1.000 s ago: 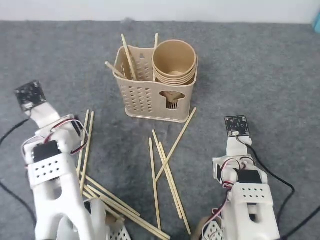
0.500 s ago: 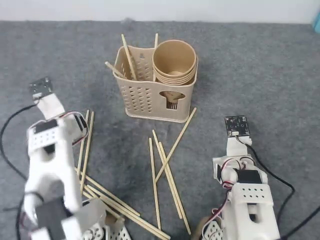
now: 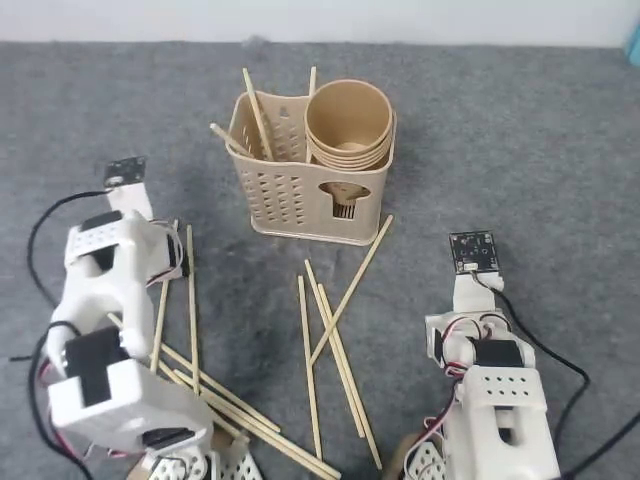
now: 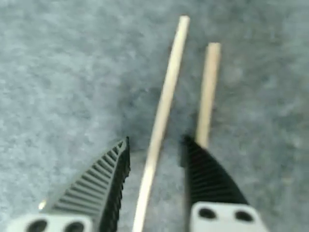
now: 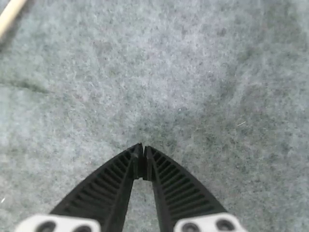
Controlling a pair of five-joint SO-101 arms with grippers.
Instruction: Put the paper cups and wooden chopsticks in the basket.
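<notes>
The basket [image 3: 300, 190], with the stacked paper cups [image 3: 348, 122] inside it, stands well ahead of both my grippers. My right gripper [image 5: 144, 147] is pinched closed, tips touching. My left gripper [image 4: 156, 141] is spread wide, one chopstick [image 4: 166, 92] lying between its jaws, a second chopstick [image 4: 208, 82] just beside one finger.

From my feed, the worktop [image 3: 560, 130] is covered in grey, fuzzy felt, mottled lighter and darker in patches. Along its far side runs a pale band [image 3: 320, 20]; wall or bare strip, I cannot tell. At the far right corner a small blue-green thing [image 3: 635, 45] pokes in, too little of it to name. Close up, I see a faint dark crease [image 5: 24, 86] in the felt and a tiny pale fleck [image 5: 240, 124] on it.
</notes>
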